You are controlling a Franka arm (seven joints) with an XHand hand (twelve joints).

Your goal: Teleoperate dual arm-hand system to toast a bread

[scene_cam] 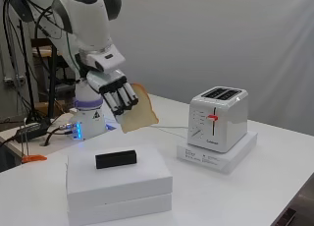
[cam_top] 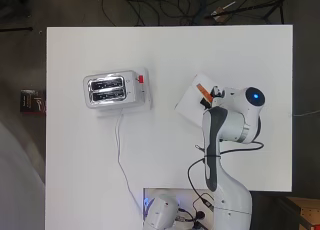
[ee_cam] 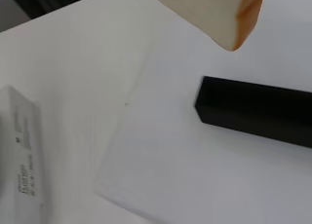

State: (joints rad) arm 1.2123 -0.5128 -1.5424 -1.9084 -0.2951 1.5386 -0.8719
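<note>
My robot hand (scene_cam: 115, 91) has its fingers curled round the top of the bread slice (scene_cam: 138, 115), pinching it so it hangs in the air above the stacked white boxes (scene_cam: 117, 184). Right beneath the slice a small black block (scene_cam: 116, 158) lies on the upper box; the wrist view shows the slice's browned crust edge (ee_cam: 246, 14) hanging clear of it, not touching.

Further across the worktop (scene_cam: 274, 172), towards the opposite edge from the boxes, the toaster (scene_cam: 218, 118) stands on its own flat white box (scene_cam: 218, 155), both slots facing up and empty, the red lever (scene_cam: 212, 117) on the end facing the stacked boxes. Its cord (cam_top: 120, 155) trails back towards my base.

The step in hand, as I judge it, is carrying the slice over. To do it well I want the slice turned edge-down and lined up along one slot before I descend, coming in from above rather than sideways so the crust doesn't catch the slot rim.

There is small print on the toaster's front and on the box under it; I can't make any of it out.
</note>
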